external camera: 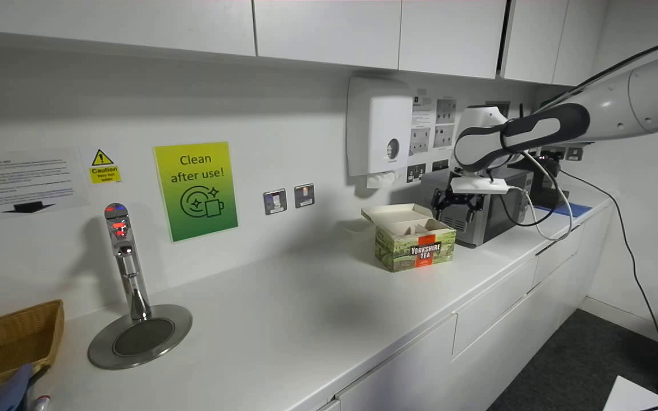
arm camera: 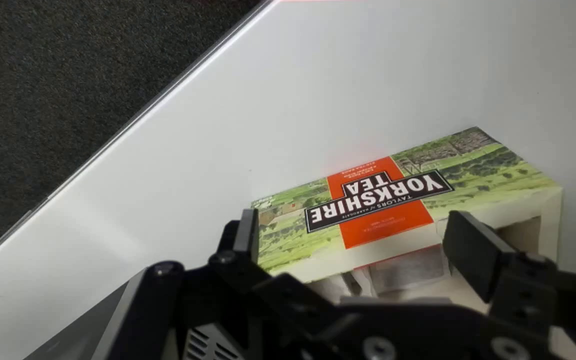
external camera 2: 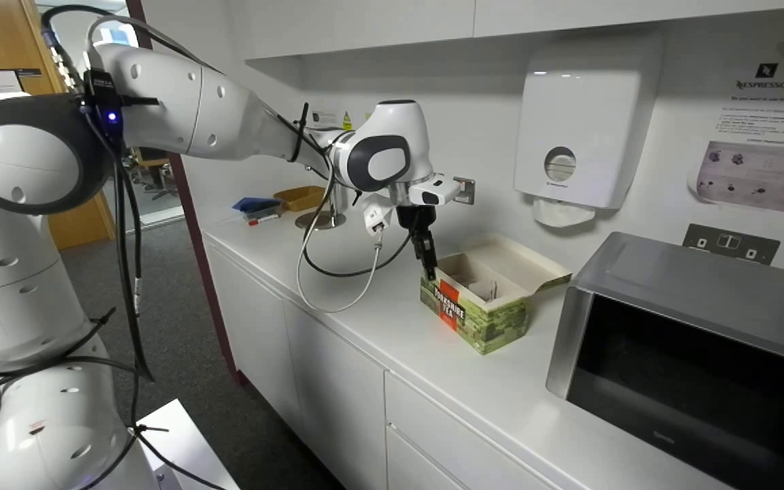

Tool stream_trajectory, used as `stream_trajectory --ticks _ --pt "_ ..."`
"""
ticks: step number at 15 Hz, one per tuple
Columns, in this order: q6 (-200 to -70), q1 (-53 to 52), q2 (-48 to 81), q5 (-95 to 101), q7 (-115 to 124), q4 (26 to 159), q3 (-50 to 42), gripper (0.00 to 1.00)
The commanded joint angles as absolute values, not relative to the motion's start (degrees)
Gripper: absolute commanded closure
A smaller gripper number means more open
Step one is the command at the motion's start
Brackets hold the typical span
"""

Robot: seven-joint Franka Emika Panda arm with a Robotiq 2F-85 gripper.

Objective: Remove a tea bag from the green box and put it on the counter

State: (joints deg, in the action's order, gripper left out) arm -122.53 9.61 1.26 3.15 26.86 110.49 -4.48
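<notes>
The green box (external camera: 397, 254) stands on the white counter (external camera: 283, 319) with its lid folded open toward the wall. It also shows in an exterior view (external camera 2: 501, 330) and in the wrist view (arm camera: 393, 197). Pale tea bags (arm camera: 408, 270) lie inside, partly hidden by the front wall and my gripper; some show in an exterior view (external camera 2: 486, 287). My gripper (arm camera: 358, 235) points down with its fingers wide apart and nothing between them. It appears above the box near its front edge in an exterior view (external camera 2: 427, 255). Its exact height over the box is hard to tell.
A grey microwave (external camera 2: 691, 354) stands close beside the box. A paper towel dispenser (external camera: 380, 128) hangs on the wall behind. A chrome tap (external camera: 132, 279) and a wicker basket (external camera: 15, 337) stand farther along the counter. Upper cabinets (external camera: 329, 28) overhang. Loose cables (external camera 2: 358, 299) hang from the wrist.
</notes>
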Motion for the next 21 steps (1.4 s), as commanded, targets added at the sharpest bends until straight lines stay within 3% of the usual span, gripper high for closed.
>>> stream_trajectory --ticks 1,10,21 --pt "-115.5 9.1 7.2 4.4 25.3 100.1 -6.4 0.0" --pt "-103.8 8.5 20.2 7.3 19.0 81.1 -8.6 0.0" --pt "-107.0 8.4 20.0 6.0 19.7 84.1 -8.8 0.0"
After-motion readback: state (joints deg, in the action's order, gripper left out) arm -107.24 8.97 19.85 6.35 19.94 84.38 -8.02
